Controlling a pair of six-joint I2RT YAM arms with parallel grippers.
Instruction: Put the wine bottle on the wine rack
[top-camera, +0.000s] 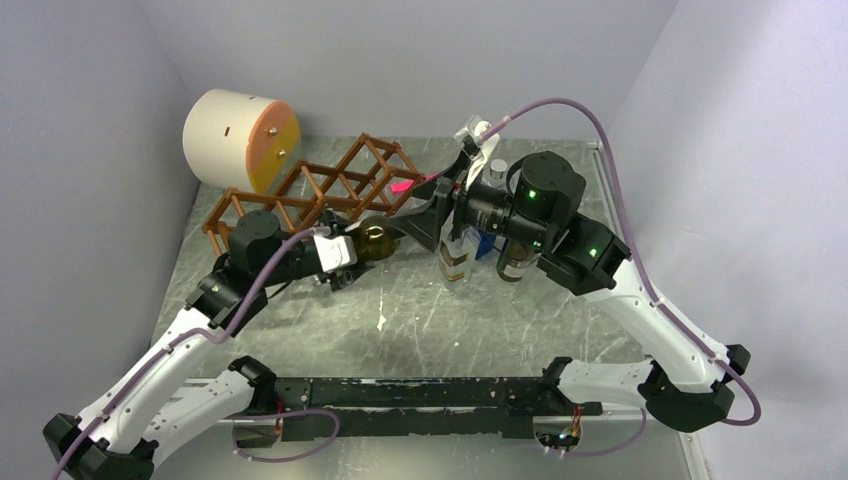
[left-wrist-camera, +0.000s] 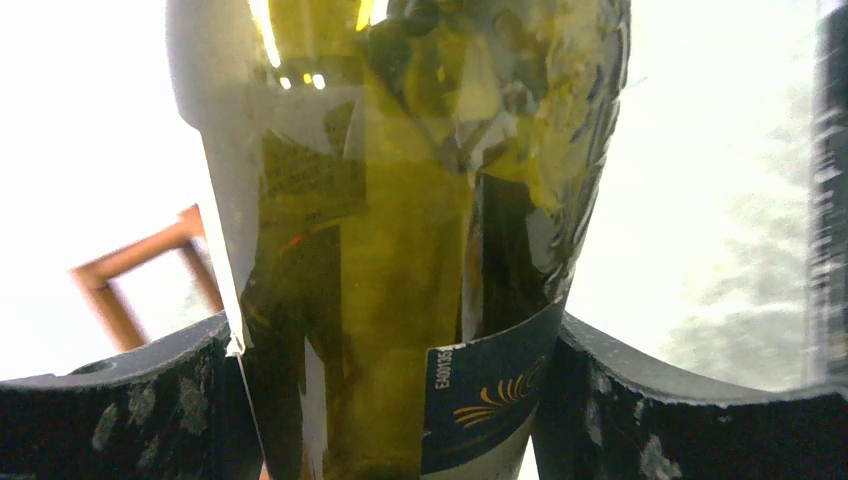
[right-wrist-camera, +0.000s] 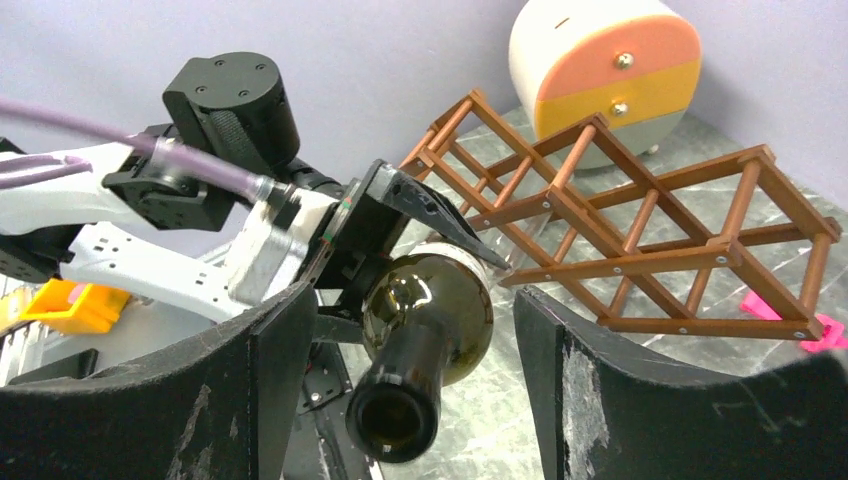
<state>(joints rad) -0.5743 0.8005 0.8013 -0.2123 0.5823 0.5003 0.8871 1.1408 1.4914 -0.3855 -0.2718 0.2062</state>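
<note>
Lilac walls (top-camera: 400, 60) enclose a grey marbled surface (top-camera: 420, 320). The wine rack (top-camera: 330, 185) stands rear left. The green wine bottle (right-wrist-camera: 425, 330) is held upright just beside it, with my left tool (top-camera: 365, 245) clamped on its body. My right tool (right-wrist-camera: 410, 295) stands apart around the neck. The navy label (left-wrist-camera: 480, 390) carries print beginning "EA".

The grey marbled table (top-camera: 420, 320) carries the wine rack (top-camera: 340, 183) and, behind it, a cream-and-orange drum (top-camera: 235, 135).

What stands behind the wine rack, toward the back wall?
A cream-and-orange drum stands behind the wine rack, near its left end, with the pale lilac wall beyond. The rack's bars cover the drum's lower edge, so contact cannot be judged.
</note>
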